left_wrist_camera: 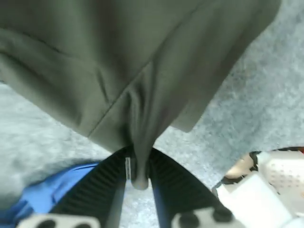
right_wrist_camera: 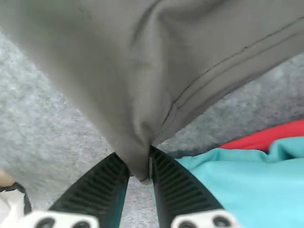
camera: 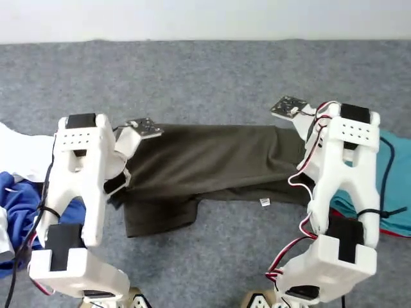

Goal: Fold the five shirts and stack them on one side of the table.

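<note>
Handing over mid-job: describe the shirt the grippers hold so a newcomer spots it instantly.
Start at the middle of the grey table, between the left gripper and right gripper. Both pinch the stretched-out olive shirt. It is dark; its neighbours are a blue shirt and a teal shirt.

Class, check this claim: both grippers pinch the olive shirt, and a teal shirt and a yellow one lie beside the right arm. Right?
Not quite. Beside the teal shirt lies a red shirt, not a yellow one; the right wrist view shows it. The left gripper and right gripper do pinch the olive shirt.
</note>
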